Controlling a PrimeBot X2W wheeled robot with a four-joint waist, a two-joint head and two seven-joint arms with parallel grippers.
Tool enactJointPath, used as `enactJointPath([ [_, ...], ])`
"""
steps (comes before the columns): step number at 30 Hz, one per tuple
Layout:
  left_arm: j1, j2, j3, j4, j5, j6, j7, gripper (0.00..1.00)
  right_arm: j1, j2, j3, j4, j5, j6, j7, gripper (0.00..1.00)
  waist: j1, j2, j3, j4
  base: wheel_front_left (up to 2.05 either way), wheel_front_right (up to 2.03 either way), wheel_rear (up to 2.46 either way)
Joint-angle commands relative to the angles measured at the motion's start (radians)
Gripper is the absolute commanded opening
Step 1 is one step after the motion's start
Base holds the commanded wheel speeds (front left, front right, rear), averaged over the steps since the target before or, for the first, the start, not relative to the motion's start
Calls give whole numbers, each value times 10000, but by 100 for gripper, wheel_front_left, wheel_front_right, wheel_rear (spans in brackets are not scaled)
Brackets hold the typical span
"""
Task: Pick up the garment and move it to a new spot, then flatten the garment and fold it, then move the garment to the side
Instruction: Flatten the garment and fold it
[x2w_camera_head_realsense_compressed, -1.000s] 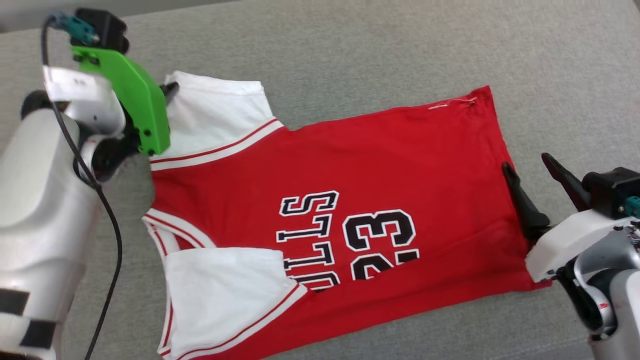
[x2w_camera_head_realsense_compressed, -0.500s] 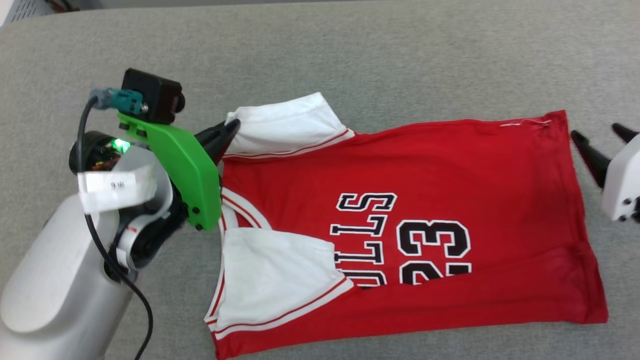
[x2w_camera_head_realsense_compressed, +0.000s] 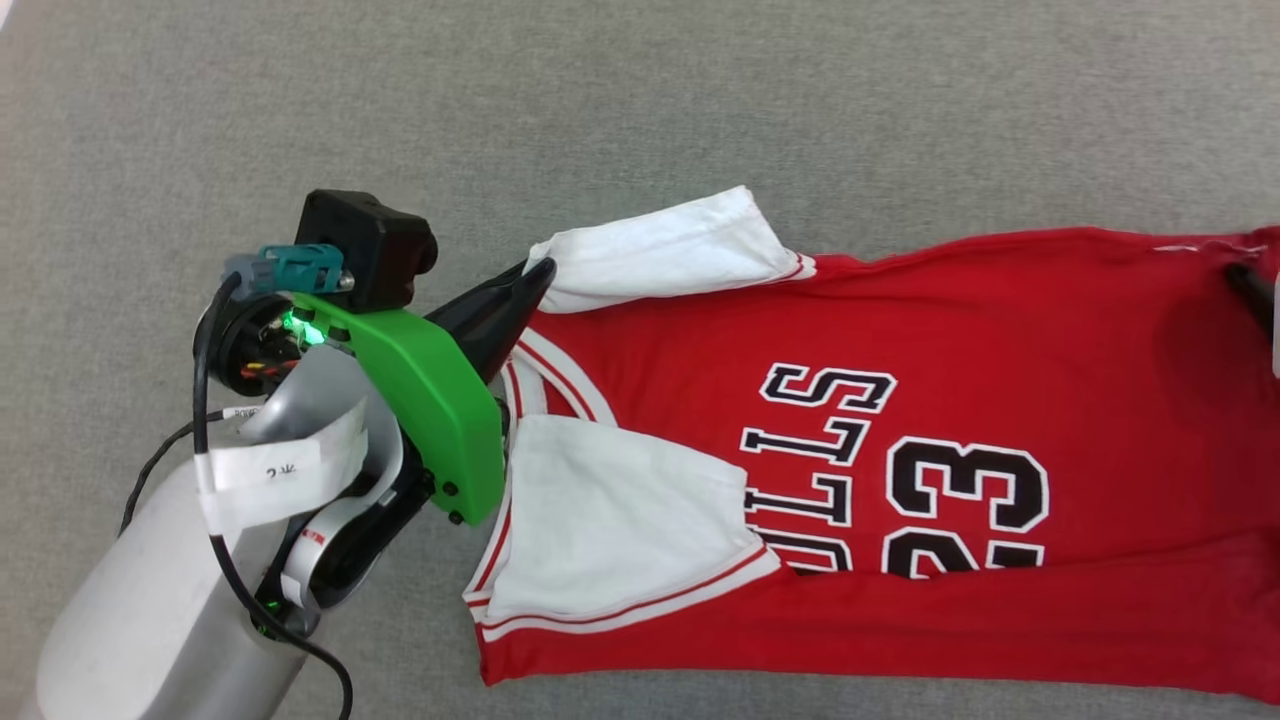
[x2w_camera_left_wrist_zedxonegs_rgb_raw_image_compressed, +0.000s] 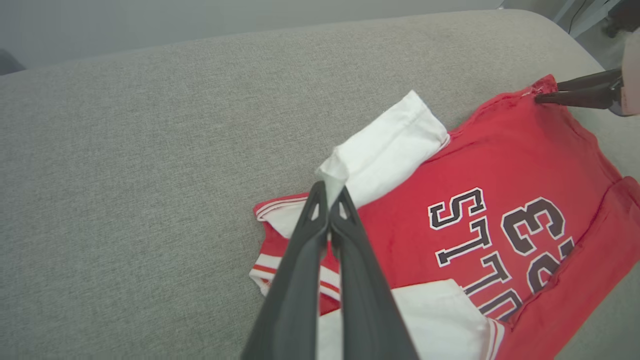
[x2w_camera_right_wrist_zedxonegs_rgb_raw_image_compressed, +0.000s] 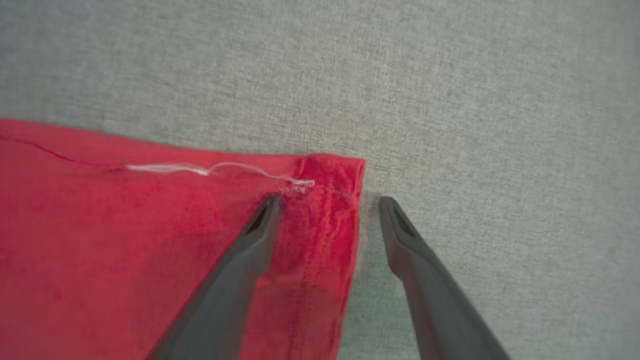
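The garment (x2w_camera_head_realsense_compressed: 900, 320), red with white sleeves and black lettering, lies spread on a grey fabric surface (x2w_camera_head_realsense_compressed: 700, 100). My left gripper (x2w_camera_head_realsense_compressed: 540, 272) is shut on the corner of the far white sleeve (x2w_camera_head_realsense_compressed: 670, 250). In the left wrist view the closed fingertips (x2w_camera_left_wrist_zedxonegs_rgb_raw_image_compressed: 328, 186) pinch that sleeve's tip (x2w_camera_left_wrist_zedxonegs_rgb_raw_image_compressed: 385, 150), which is raised slightly. My right gripper (x2w_camera_right_wrist_zedxonegs_rgb_raw_image_compressed: 327, 200) is open and straddles the hem's far corner (x2w_camera_right_wrist_zedxonegs_rgb_raw_image_compressed: 335, 172), one finger over red cloth and one over the grey surface. One of its fingers (x2w_camera_head_realsense_compressed: 1252, 288) shows at the head view's right edge.
The near white sleeve (x2w_camera_head_realsense_compressed: 610, 520) lies folded over the garment's chest. The grey surface's rounded far edge (x2w_camera_left_wrist_zedxonegs_rgb_raw_image_compressed: 250, 35) runs across the top of the left wrist view, with wide bare fabric to the left of the garment. A black cable (x2w_camera_head_realsense_compressed: 215, 560) hangs by my left forearm.
The head camera has shifted, so the garment sits further right in its view. The left gripper has kept hold of the far sleeve's corner, drawing it narrower. The right gripper went from mid-hem to the hem's far corner.
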Motion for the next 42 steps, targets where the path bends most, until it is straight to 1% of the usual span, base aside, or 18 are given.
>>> enactJointPath([
  [1,149,-54,-28,-40,170,61,-106,0,-118,-122,209,191,-111,-7,-10,100,1,0,220,248,0,0,0],
  [5,191,-115,-156,-22,208,29,-166,0,-171,-250,614,731,-129,-7,-171,100,1,0,239,341,0,0,0],
  [6,203,-121,-178,-7,207,16,-176,0,-155,-273,730,842,-97,-7,-169,83,1,0,232,353,0,0,0],
  [7,254,-107,-206,73,191,-16,-216,0,-95,-355,1092,1073,63,-7,-190,0,1,0,192,362,0,0,0],
  [10,306,-96,-190,230,179,-14,-286,0,-159,-340,1040,1270,171,-7,-635,0,1,0,58,350,0,0,0],
  [16,630,-78,-25,690,59,62,-595,0,-238,-66,719,1594,242,-7,-2052,0,1,0,-579,234,0,0,0],
  [20,1018,-57,121,958,-85,154,-826,0,30,82,631,1574,440,-7,-2978,0,1,0,-1169,112,0,0,0],
  [23,1382,-9,209,1118,-191,230,-963,0,441,242,410,1490,849,-7,-3493,0,1,0,-1662,26,0,0,0],
  [26,1794,55,285,1210,-276,328,-1083,0,975,271,271,1266,1209,-7,-3819,0,1,0,-2074,-38,0,0,0],
  [31,2585,182,315,1173,-420,489,-1176,0,2197,108,53,572,1841,-7,-4300,0,1,0,-2596,-55,0,0,0],
  [37,3487,294,169,1110,-551,658,-1124,0,3691,-93,-103,-289,2467,-7,-4469,0,1,0,-2868,-76,0,0,0],
  [42,4237,339,-83,1124,-626,747,-1069,0,4795,-250,-40,-855,2951,-7,-4387,0,1,0,-2933,-90,0,0,0],
])
